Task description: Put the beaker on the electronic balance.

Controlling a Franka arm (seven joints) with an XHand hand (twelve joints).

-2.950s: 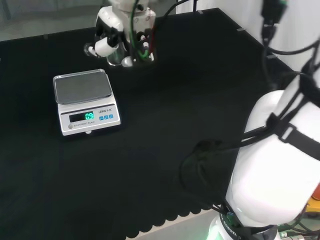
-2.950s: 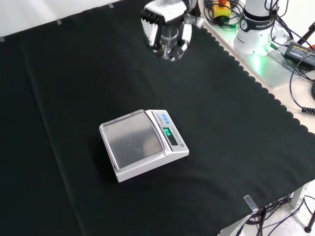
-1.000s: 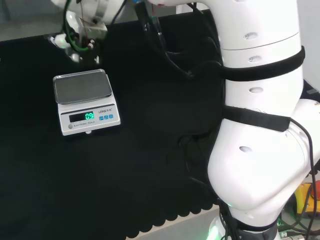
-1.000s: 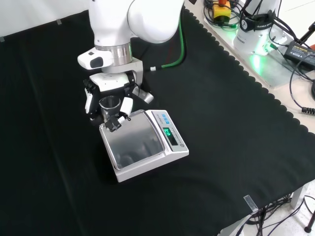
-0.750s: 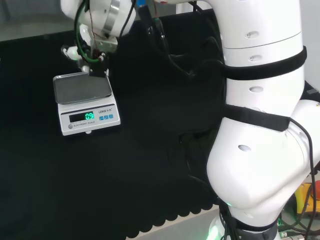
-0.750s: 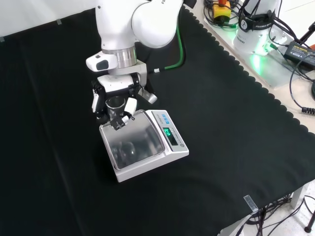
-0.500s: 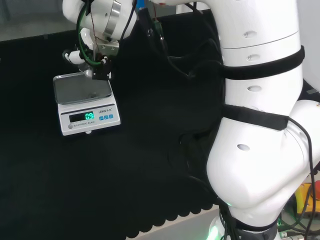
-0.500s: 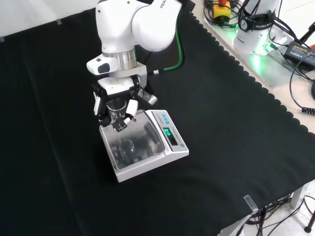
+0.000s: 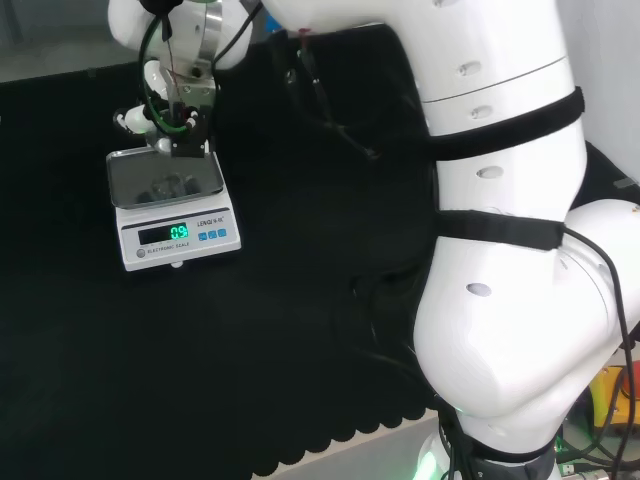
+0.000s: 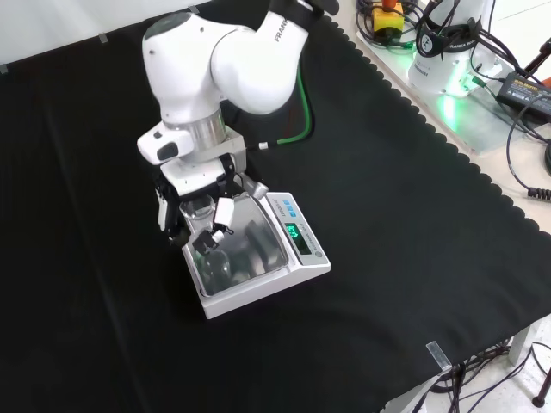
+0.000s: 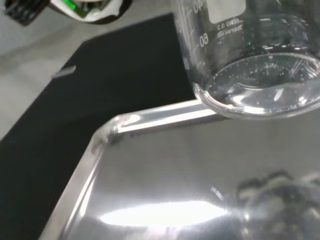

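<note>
A clear glass beaker with printed marks is in the hand, whose fingers are curled round it. In the front view it hangs over the left corner of the steel pan of the white electronic balance. Seen from the wrist, the beaker's round base floats just above the pan's rim, and the pan mirrors it. From the head view the hand is at the far edge of the pan, and the balance shows a green display.
Black cloth surrounds the balance on all sides. The arm's large white links stand at the head view's right and reach over the balance in the front view. Cables and the arm's base lie beyond the cloth's scalloped edge.
The hand has carried the beaker from the bench's far side to the balance. In the last half second it has shifted further over the pan's corner and dropped lower.
</note>
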